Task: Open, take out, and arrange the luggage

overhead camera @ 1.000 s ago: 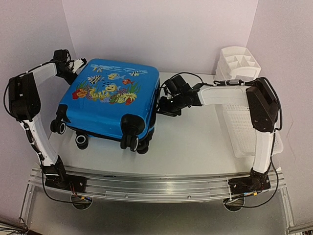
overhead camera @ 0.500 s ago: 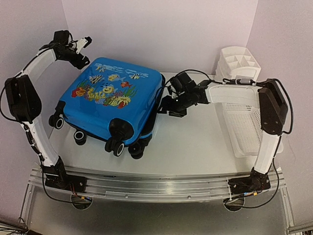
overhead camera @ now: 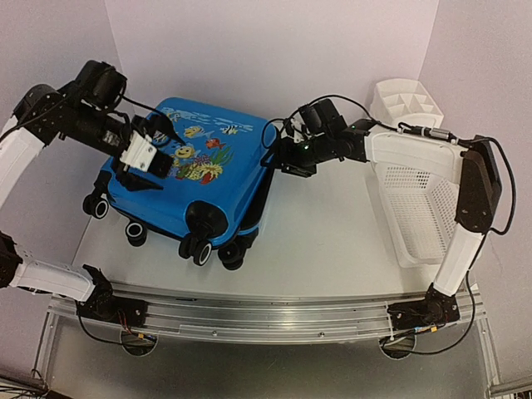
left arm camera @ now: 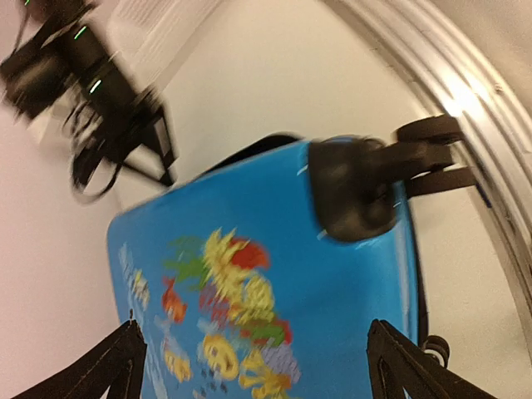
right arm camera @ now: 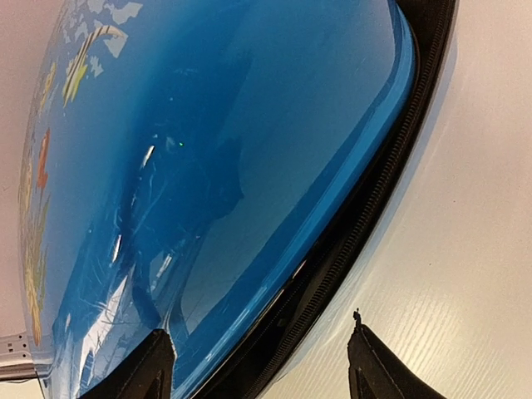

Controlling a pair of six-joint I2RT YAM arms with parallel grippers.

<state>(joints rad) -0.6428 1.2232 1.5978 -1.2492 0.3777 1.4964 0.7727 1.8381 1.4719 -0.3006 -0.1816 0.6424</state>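
The left gripper has its two black fingers spread wide, with nothing between them. It hangs just above the lid of the luggage, palm down over the fish-and-coral print, and does not touch it. Its arm arches in high from the left side of the scene.

The right gripper is also parted, about midway, and holds nothing. Its wrist camera looks along the right side of the bright blue shell, where the black zip band runs between the two fingertips in the picture. Whether a fingertip touches the band cannot be told. No zip puller can be made out in any view.

The luggage lies flat on the white table, left of centre, printed lid up. Its black wheels point toward the near edge. The lid looks closed all the way round.

On the right side of the table stands a white slatted basket, and behind it, in the far right corner, a white compartmented organiser.

The step in hand appears to be the first one, opening. Next, the right gripper likely needs to find the zip puller on the band and pinch it, while the left gripper presses down on the lid to steady the case.
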